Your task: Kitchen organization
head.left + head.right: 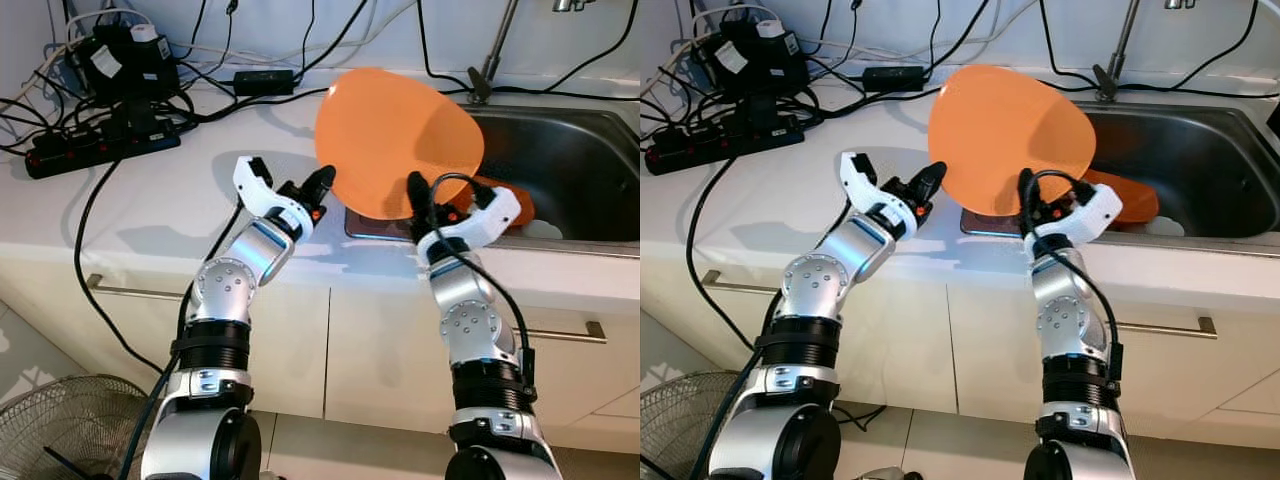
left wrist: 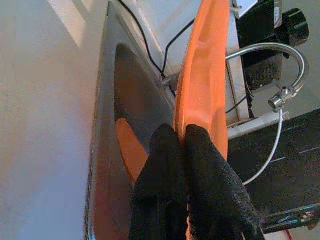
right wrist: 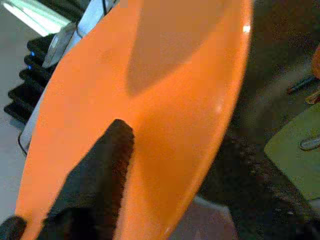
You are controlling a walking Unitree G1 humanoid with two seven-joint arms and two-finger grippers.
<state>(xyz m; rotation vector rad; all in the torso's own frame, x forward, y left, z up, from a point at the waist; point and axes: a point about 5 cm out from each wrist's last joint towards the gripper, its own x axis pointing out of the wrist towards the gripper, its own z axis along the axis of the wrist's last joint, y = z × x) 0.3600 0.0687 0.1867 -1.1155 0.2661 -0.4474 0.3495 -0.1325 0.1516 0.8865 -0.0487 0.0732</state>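
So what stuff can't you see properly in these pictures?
- Second orange dish in the sink: mostly hidden behind the raised orange plate and the right gripper, eye views.
- Faucet: its top is cut off by the picture edge, eye views.
- Fan: cut off at the bottom corner, left eye view.
- Greenish thing: blurred, cut by the edge, right wrist view.
- Left gripper pinches the plate.

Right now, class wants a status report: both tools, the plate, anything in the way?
Left tool shut on plate rim. Right tool open at lower edge. Plate tilted above sink edge. Second plate in sink below.
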